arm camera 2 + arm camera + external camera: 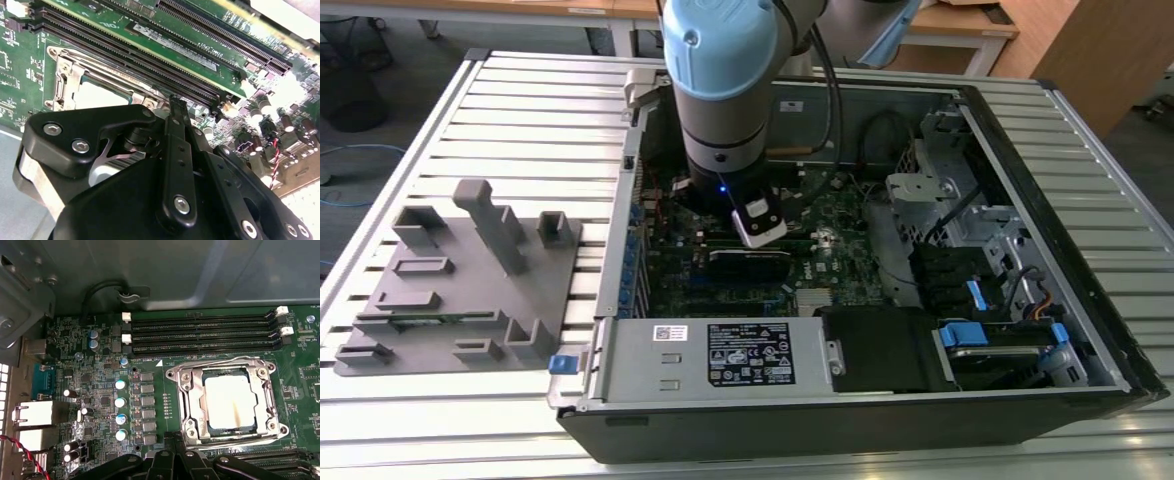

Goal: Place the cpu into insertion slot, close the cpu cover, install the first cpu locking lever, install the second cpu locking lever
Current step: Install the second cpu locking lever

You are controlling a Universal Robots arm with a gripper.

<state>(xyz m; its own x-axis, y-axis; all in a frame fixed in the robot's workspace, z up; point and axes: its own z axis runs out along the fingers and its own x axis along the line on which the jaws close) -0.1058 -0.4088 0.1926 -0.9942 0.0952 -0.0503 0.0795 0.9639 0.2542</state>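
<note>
Two of the four steps looked done, as far as the pictures showed. In the first wrist view, right of centre, the cpu (pixel 231 401) lay flat in the insertion slot (pixel 196 401), its pale metal top showing through the window of the cpu cover (pixel 270 402), and the silvery frame lay down flat around it rather than standing up. A thin wire lever (pixel 220 361) ran along the frame's upper edge, towards the memory slots (pixel 200 332); whether it was hooked under its catch could not be told. The second lever could not be made out with any certainty, so I judged the locking work unfinished or at least unconfirmed.

The gripper (pixel 175 107) sat just beside the socket, at the socket's edge in the second wrist view, centre of the frame. Its black fingers (pixel 176 150) were drawn together with no gap visible between the tips, and nothing was seen held between them; the tips seemed to press at or near the frame's rim, though contact was hidden behind the linkage.

In the exterior view the arm (pixel 727 90) reached down from the top centre into the open computer case (pixel 854 400), its wrist over the green motherboard (pixel 834 215) in the middle of the frame. A grey fixture tray (pixel 454 290) stood on the slatted table (pixel 400 130) at the left of that frame, well apart from the work.
</note>
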